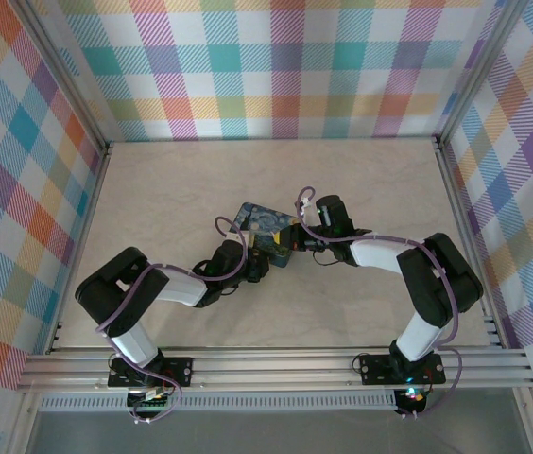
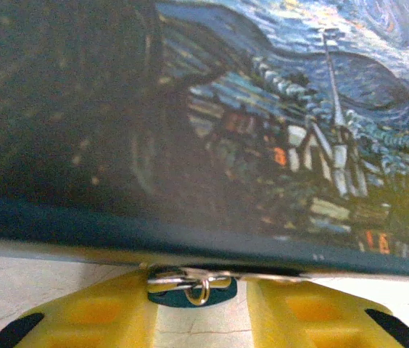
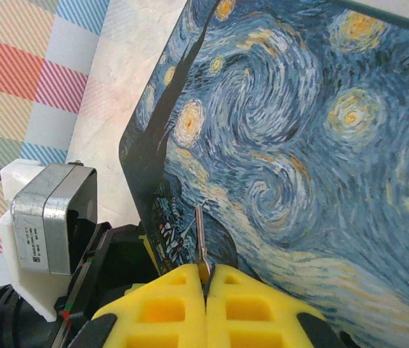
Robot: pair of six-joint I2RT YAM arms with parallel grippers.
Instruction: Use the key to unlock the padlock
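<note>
Mid-table, over the rectangular Starry-Night-printed tin (image 3: 299, 145), a thin silvery key (image 3: 200, 239) juts leftward, lengthwise from the right gripper (image 3: 205, 272), clenched on it. Low left gripper (image 2: 199, 301) flanks the small dark-blue padlock (image 2: 192, 286) at the tin's near side; whether it is grasping, I cannot tell.

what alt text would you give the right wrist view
The right gripper has its yellow jaws shut on a thin silvery key that points up against the Starry Night tin. The left arm's grey camera box sits at lower left, with pale table and plaid wall beyond.
</note>
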